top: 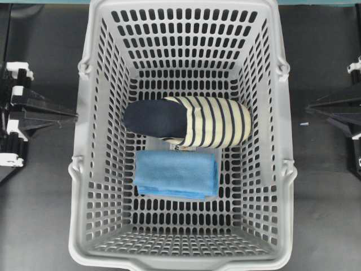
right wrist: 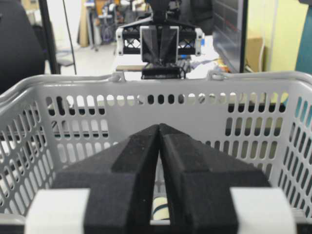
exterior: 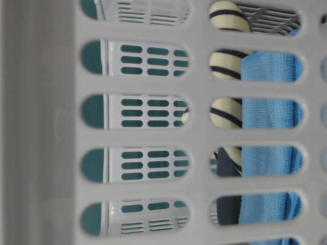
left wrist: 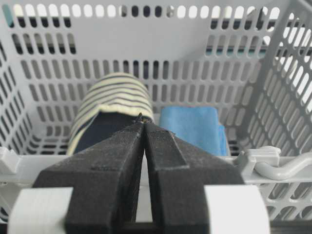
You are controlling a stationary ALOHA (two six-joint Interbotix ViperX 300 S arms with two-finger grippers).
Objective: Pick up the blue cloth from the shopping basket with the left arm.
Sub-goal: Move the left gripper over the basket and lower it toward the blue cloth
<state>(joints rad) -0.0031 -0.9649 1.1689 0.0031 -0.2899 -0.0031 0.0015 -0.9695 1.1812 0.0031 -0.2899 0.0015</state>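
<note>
While both grippers (left wrist: 144,127) (right wrist: 159,130) sit closed, blue cloth (top: 176,174) almost touches slipper (top: 189,121).

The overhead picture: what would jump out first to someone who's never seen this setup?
A big grey shopping basket fills the middle. On its floor lies a striped slipper with a navy insole, and a folded blue cloth right beside it, nearer the bottom edge. Black robot arms wait outside at both sides.
</note>
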